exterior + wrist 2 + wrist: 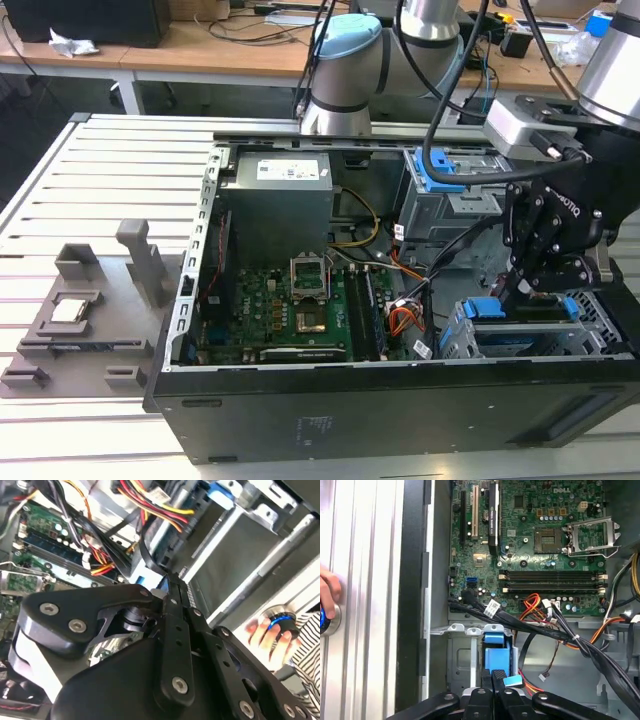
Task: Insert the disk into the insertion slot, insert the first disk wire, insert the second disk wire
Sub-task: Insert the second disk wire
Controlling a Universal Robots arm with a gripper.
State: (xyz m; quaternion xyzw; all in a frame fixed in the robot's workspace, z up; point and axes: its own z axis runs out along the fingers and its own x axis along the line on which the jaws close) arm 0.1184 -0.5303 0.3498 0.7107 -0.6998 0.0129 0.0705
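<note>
One stiff, probably weighty, knock-sensitive disk (pixel 520 343), likely best held by its side edges, sits in the insertion slot (pixel 575 345) at the exterior view's near right, beneath the closed gripper (pixel 522 290).

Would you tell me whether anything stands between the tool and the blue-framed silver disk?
Nothing visible does. The tool hangs over the blue-framed silver disk, which already lies in the grey perforated metal bay. A black cable bundle runs past the bay on the motherboard side.

print | white lettering on motherboard (pixel 535 555) | label (pixel 285 170) on power supply (pixel 275 215) illegible
</note>
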